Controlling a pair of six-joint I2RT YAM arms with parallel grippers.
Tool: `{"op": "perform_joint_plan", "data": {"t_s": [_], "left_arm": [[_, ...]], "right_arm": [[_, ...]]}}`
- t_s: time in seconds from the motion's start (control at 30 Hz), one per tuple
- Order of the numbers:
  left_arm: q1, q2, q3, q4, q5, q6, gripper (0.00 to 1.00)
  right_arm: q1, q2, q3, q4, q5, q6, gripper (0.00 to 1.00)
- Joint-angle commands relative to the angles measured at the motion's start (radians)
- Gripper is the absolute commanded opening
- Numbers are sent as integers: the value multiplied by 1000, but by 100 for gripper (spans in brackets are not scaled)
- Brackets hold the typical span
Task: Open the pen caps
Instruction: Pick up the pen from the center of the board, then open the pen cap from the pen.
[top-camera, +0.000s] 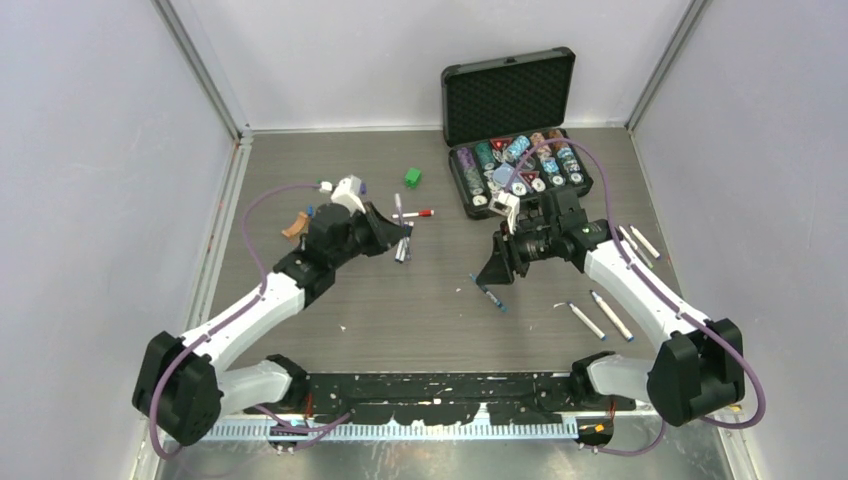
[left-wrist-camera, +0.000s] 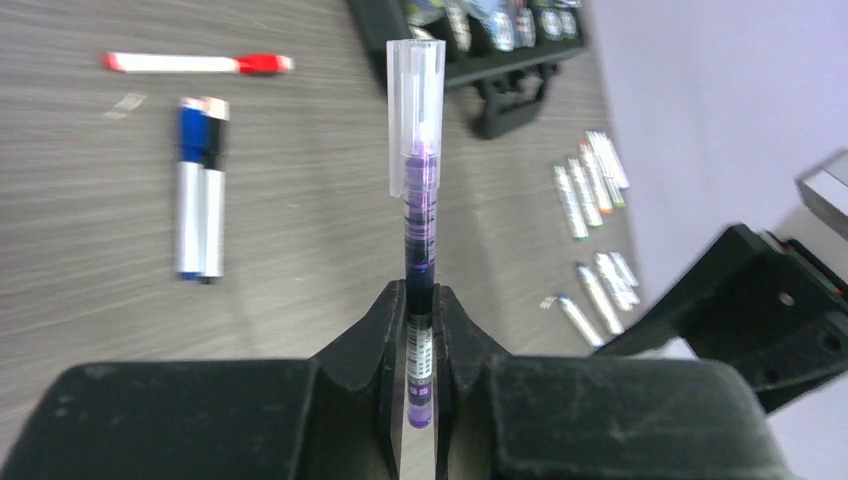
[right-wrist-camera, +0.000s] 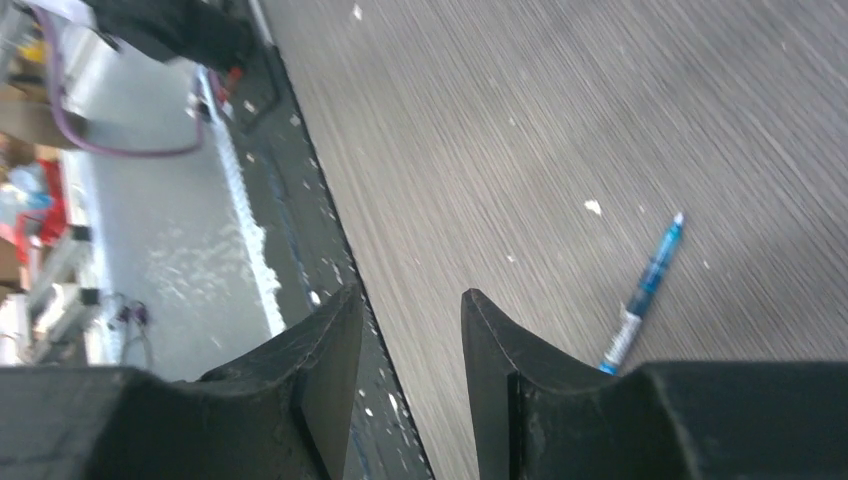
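Pinching purple pen (capped) — left fingers; right fingers apart.

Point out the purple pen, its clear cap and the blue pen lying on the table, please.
purple pen (left-wrist-camera: 420, 240): left wrist view, middle of the purple barrel.
clear cap (left-wrist-camera: 415, 100): left wrist view, middle of the cap's body.
blue pen (right-wrist-camera: 645, 288): right wrist view, blue part of the barrel.
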Motion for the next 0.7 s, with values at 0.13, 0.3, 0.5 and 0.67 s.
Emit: {"op": "perform_joint_plan", "data": {"t_s": [0.13, 0.3, 0.5, 0.67], "left_arm": [[-241, 51, -102, 545, -112, -245, 0], [-353, 117, -87, 630, -227, -229, 0], [-411, 167, -75, 669, -270, -228, 0], [-440, 188, -63, 686, -289, -233, 0]], "right_arm": [[-11, -23, -89, 471, -251, 485, 54], [-11, -8, -109, 543, -221, 564, 56], [-13, -10, -107, 540, -187, 570, 56], [-12, 3, -103, 522, -171, 566, 50]]}}
